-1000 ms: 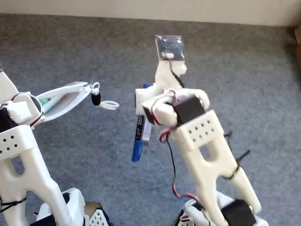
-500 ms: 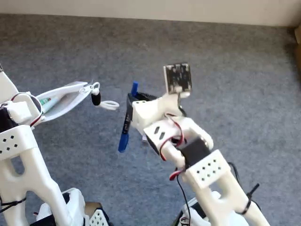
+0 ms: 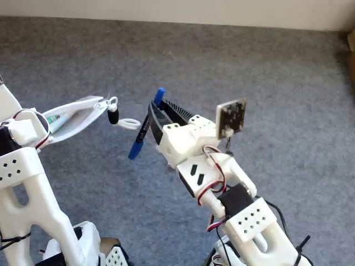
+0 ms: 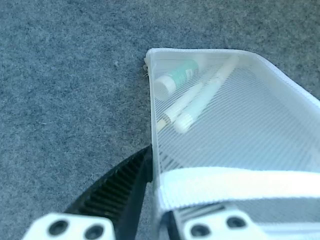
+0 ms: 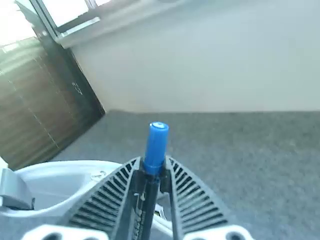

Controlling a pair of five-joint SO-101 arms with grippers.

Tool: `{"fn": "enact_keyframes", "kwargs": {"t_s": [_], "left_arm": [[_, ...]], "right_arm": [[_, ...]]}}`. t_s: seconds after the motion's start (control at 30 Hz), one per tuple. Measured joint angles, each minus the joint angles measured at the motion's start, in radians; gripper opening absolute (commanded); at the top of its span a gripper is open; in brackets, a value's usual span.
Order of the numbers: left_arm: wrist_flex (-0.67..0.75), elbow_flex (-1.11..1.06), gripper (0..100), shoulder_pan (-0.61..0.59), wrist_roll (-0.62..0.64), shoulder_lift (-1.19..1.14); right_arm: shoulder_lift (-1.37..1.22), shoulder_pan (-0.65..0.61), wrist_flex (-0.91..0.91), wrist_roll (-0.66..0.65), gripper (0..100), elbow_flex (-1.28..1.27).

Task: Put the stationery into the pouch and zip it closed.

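Note:
My right gripper (image 3: 153,113) is shut on a blue and black marker (image 3: 145,124), held in the air just right of the pouch's open mouth. The marker (image 5: 153,150) stands up between the black ribbed fingers (image 5: 186,192). The white mesh pouch (image 3: 75,117) is lifted off the carpet at the left, its zipper pull (image 3: 112,116) and ring dangling at the open end. My left gripper (image 4: 156,197) is shut on the pouch's edge (image 4: 225,182). Inside the pouch (image 4: 235,125) lie a green-labelled tube (image 4: 175,79) and white pens (image 4: 202,102).
Grey carpet (image 3: 266,72) covers the whole work area. A pale wall runs along the far edge. Brown wooden slats (image 5: 35,100) stand off to one side in the right wrist view.
The right arm swung left and turned, carrying the marker up and toward the pouch's open end. The left arm and pouch stayed still.

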State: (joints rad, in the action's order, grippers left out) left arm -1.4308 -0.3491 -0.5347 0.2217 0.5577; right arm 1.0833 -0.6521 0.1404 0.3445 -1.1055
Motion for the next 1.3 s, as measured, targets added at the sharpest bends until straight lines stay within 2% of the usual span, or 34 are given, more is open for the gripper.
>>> {"fn": "enact_keyframes", "kwargs": {"t_s": [0.3, 0.73, 0.87, 1.1, 1.3], "left_arm": [[0.000, 0.000, 1, 0.000, 0.000, 0.000], [0.000, 0.000, 1, 0.000, 0.000, 0.000], [0.000, 0.000, 1, 0.000, 0.000, 0.000], [0.000, 0.000, 1, 0.000, 0.000, 0.000], [0.000, -0.003, 1, 0.000, 0.000, 0.000]], "right_arm": [[0.091, 0.000, -0.318, 0.000, 0.5, -0.169], [0.095, 0.000, -0.612, 0.000, 0.5, -0.213], [0.095, -0.002, -0.652, 0.000, 0.5, -0.213], [0.095, -0.092, -0.657, 0.000, 0.5, -0.195], [0.095, -0.175, -0.657, 0.000, 0.5, -0.074]]}}
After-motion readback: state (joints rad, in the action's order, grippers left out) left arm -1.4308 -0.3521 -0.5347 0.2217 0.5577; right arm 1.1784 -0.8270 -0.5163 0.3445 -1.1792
